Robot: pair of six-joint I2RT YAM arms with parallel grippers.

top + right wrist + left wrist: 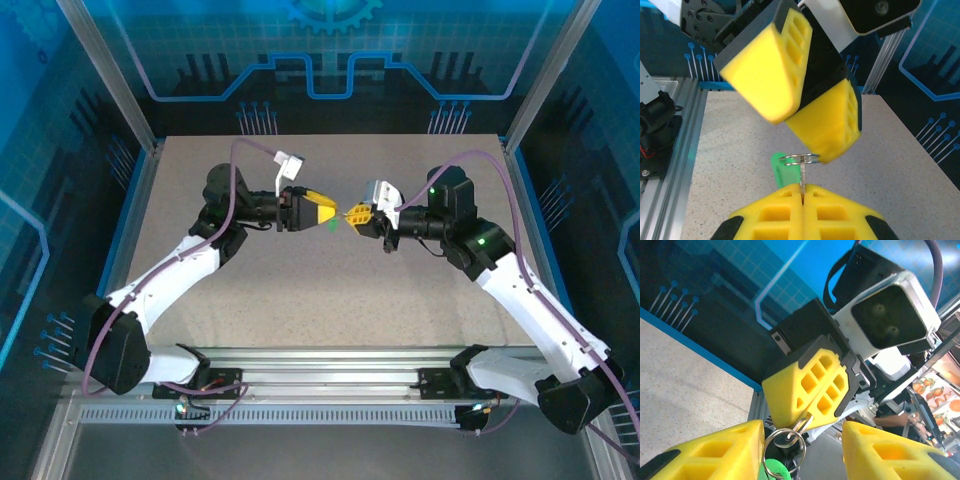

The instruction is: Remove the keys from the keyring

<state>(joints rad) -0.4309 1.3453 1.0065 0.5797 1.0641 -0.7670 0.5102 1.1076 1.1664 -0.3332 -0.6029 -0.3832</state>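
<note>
Above the middle of the table, my right gripper is shut on a flat silvery key. The thin keyring is threaded through this key's slot and hangs from it. The green-headed key dangles from the same ring. My left gripper faces the right one. It is open, and the ring lies between its yellow fingers, close beside one of them. In the right wrist view one left fingertip sits at the ring's edge.
The speckled table lies well below both grippers. Aluminium rails run along the near edge by the arm bases. Frame posts and blue walls close in the sides and back.
</note>
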